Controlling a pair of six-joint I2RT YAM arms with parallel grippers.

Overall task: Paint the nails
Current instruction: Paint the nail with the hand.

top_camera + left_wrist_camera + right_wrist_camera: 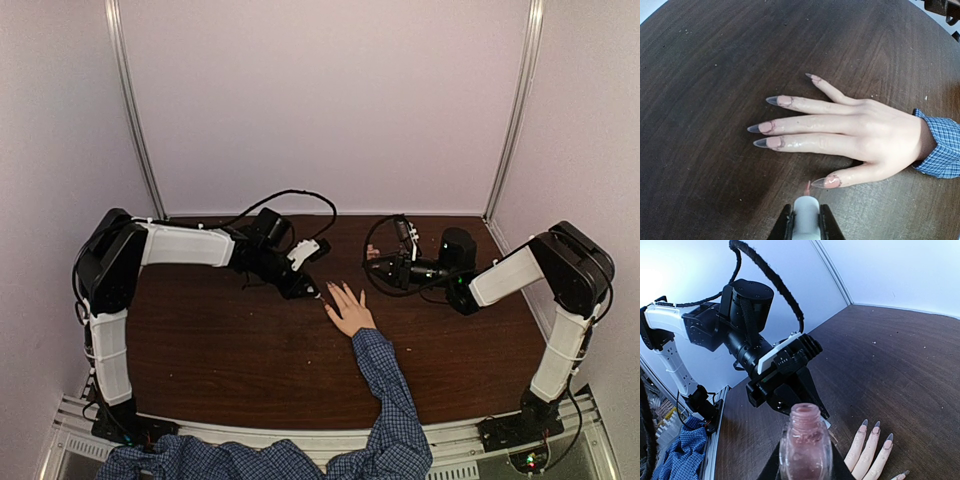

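So the long, pointed pinkish nails (771, 127) with greyish see-through tips were on a light-skinned human hand (880, 137) in a blue checked sleeve (940, 147). It lay palm down, fingers spread, on the dark brown wooden bench (220, 350). The robot's left hand (806, 222) was clamped tight on a white-capped polish brush (806, 207), with the pinkish tip just beside the thumb nail. The right hand (805, 472), off the human hand's other side and clear of it, was closed around a small clear glass bottle (805, 450) of pink polish, uncapped and upright.
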